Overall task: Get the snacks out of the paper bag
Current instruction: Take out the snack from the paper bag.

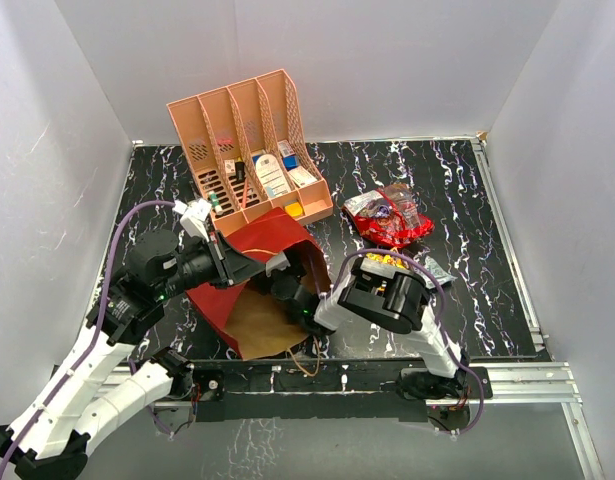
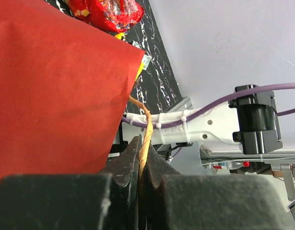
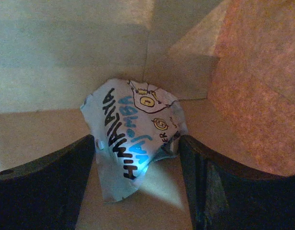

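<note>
One pale packet (image 3: pixel 133 143) hides inside the paper bag (image 1: pixel 270 237).

The top view is bright and sharp. Inside the brown-lined red paper bag (image 3: pixel 65 57) it is dim, and the black fingers (image 3: pixel 41 191) look blurry.

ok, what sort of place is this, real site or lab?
Most likely a lab test cell, not a home or shop: plain white walls box in a black marbled tabletop, the arms mount on an aluminium rail, and the props, a pink organizer and red paper bag, look staged.
</note>
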Available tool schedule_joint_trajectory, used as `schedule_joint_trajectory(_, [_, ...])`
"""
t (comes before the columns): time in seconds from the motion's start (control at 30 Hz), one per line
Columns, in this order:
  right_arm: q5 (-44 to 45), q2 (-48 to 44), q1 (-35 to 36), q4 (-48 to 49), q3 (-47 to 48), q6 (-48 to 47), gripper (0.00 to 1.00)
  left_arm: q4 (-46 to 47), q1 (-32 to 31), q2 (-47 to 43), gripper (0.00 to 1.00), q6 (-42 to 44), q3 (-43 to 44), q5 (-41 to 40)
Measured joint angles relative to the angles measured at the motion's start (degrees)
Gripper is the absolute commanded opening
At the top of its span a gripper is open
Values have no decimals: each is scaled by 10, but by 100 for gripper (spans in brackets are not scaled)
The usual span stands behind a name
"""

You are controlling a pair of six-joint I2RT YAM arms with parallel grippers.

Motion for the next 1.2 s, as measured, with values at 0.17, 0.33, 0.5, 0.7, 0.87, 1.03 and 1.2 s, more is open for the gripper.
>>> schedule_joint_trajectory(0.17, [-15,9,-15,-33,20,43,60,-8,0,-1,0,1,0,-3])
schedule_joint_trajectory(0.33, [-34,5,-15,-49,19,76,33,-14,0,-4,0,2,0,-8])
schedule_joint_trajectory(0.5, [-89,-38,-15,-89,-12,89,21,-13,0,-1,0,2,0,-9])
schedule_joint_trajectory(0.7, [-186,-138,-11,-169,-66,101,17,-10,0,3,0,-2,0,-9])
schedule_joint_trajectory(0.87, [-299,-262,-8,-221,-128,120,17,1,0,9,0,-7,0,-14])
schedule_joint_trajectory(1.03, [-418,-397,-6,-247,-177,141,17,11,0,18,0,-10,0,-17])
schedule_joint_trajectory(1.2, [-491,-495,-5,-293,-199,156,17,14,0,33,0,-11,0,-22])
